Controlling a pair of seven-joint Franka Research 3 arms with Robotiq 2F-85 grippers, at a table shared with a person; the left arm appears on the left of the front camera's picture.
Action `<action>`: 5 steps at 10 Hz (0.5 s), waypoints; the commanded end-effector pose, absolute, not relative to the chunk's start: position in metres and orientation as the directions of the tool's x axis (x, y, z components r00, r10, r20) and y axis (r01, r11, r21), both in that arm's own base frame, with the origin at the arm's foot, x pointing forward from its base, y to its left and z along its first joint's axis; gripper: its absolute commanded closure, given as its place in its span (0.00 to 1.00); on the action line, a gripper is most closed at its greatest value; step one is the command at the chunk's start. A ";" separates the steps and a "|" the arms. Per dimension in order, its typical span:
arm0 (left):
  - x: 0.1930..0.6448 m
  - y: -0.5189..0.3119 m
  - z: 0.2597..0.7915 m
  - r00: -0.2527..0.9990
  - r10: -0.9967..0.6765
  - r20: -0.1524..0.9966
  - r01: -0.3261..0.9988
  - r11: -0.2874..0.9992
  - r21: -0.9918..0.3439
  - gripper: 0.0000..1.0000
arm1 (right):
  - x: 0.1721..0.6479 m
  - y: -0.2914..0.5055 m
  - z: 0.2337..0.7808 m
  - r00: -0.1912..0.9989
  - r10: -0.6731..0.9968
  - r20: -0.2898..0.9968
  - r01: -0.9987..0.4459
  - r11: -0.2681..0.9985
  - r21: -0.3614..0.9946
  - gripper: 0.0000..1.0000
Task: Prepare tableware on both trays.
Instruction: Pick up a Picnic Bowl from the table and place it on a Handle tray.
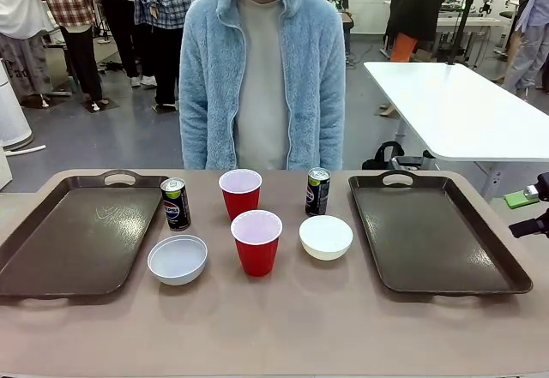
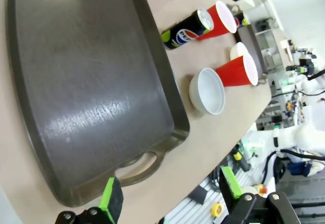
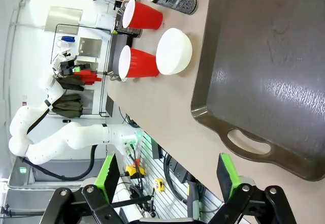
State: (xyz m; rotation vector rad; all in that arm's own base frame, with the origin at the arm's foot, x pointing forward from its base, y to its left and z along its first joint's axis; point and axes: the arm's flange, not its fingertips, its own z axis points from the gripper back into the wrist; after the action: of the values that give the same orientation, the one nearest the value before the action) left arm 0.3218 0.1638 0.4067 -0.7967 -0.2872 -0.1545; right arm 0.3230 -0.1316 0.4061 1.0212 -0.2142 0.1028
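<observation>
**Surface and room.** Tan, matte tabletop (image 1: 283,327) carrying all the tableware. At its far edge, centred, a person (image 1: 262,69) in a light blue fleece jacket. Behind, grey floor (image 1: 129,138). At far right, a white table (image 1: 463,104).

**Layout, left to right.**
- Flat on the tabletop and bare: the left tray (image 1: 69,241).
- Just beside its right rim: the left Pepsi can (image 1: 176,204), with the left bowl (image 1: 177,259) in front of it.
- At centre: the far red cup (image 1: 240,192) and the near red cup (image 1: 256,242), close together; contact not determinable.
- Next: the right Pepsi can (image 1: 317,191), with the right bowl (image 1: 326,237) in front of it.
- Last, also bare: the right tray (image 1: 437,241).

**Hidden or unclear.**
- In the front view, near left corner of the left tray cut by the picture edge.
- In the same view, the right claw (image 3: 167,176) cut off at the right edge, beside the right tray.
- Print on the right Pepsi can too small to read.

**Orientation.**
- Both trays: long axis running from the robot's side to the person's side, with a cut-out handle at each short end.
- Both cans: upright, long axis vertical, tops up.
- Cups and bowls: upright, mouths up.

**Claws.**
- The left claw (image 2: 169,193): fingers spread wide, nothing between them, seen at the near handle end of the left tray.
- The right claw: fingers spread wide, empty, seen at the near handle end of the right tray.
</observation>
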 end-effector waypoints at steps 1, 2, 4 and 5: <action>0.321 0.165 0.407 0.950 -0.018 0.311 0.239 0.682 -0.691 0.00 | 0.322 -0.132 0.405 0.974 -0.008 0.224 -0.189 0.512 0.838 0.00; 0.321 0.165 0.407 0.950 -0.018 0.311 0.239 0.682 -0.691 0.00 | 0.322 -0.132 0.405 0.974 -0.008 0.224 -0.189 0.512 0.838 0.00; 0.321 0.165 0.407 0.950 -0.018 0.311 0.239 0.682 -0.691 0.00 | 0.322 -0.132 0.405 0.974 -0.008 0.224 -0.189 0.512 0.838 0.00; 0.321 0.165 0.407 0.950 -0.018 0.311 0.239 0.682 -0.691 0.00 | 0.322 -0.132 0.405 0.974 -0.008 0.224 -0.189 0.512 0.838 0.00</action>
State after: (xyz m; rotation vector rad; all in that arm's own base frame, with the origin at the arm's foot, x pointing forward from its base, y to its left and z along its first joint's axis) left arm 0.3216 0.1640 0.4069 -0.7945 -0.2869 -0.1536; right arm 0.3230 -0.1310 0.4063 1.0193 -0.2122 0.1038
